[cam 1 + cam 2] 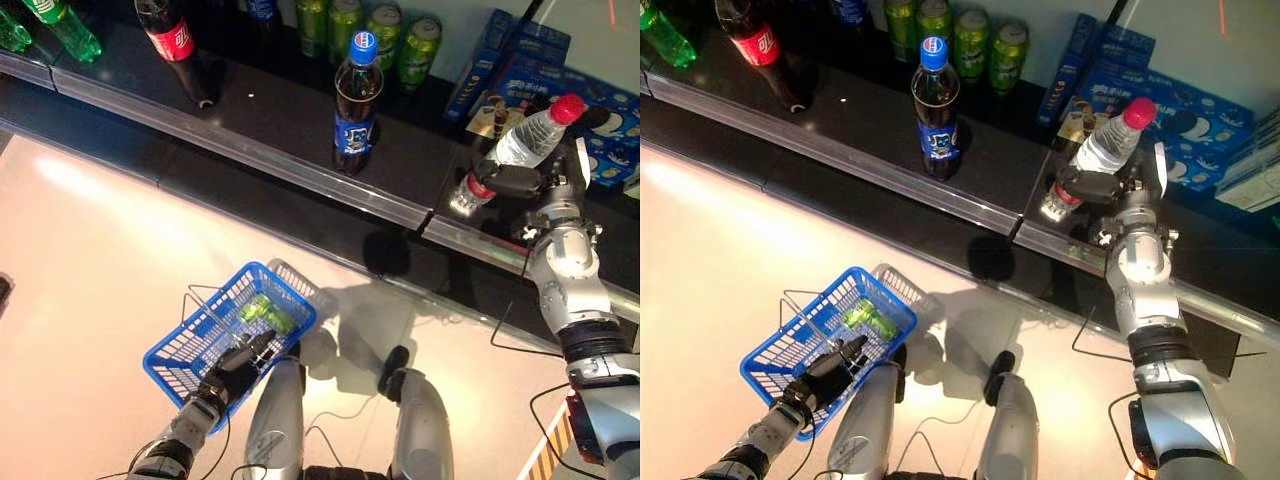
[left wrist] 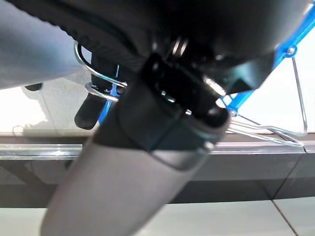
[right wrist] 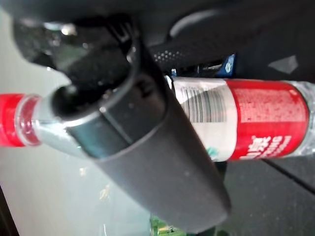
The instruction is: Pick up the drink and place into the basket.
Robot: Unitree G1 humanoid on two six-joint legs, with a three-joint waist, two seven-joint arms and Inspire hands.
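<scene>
Nearest you, your left hand (image 1: pixel 238 368) curls round the wire handle of the blue basket (image 1: pixel 190 345) with a green drink inside, while farther off your right hand (image 1: pixel 527 180) is open around the tilted red-capped water bottle (image 1: pixel 520 145) above the dark shelf (image 1: pixel 300 150).

Silver-grey jointed arms, black ribbed wrist bands, dark right hand (image 1: pixel 540 185), dark left hand (image 1: pixel 240 365) with segmented fingers

place: a shop
shelf (image 1: pixel 300 170): dark, stocked with bottled drinks (image 1: pixel 357 100), green cans (image 1: pixel 385 35), blue boxed snacks (image 1: pixel 600 120)
basket (image 1: pixel 190 350): blue shopping kind, wire handles
</scene>
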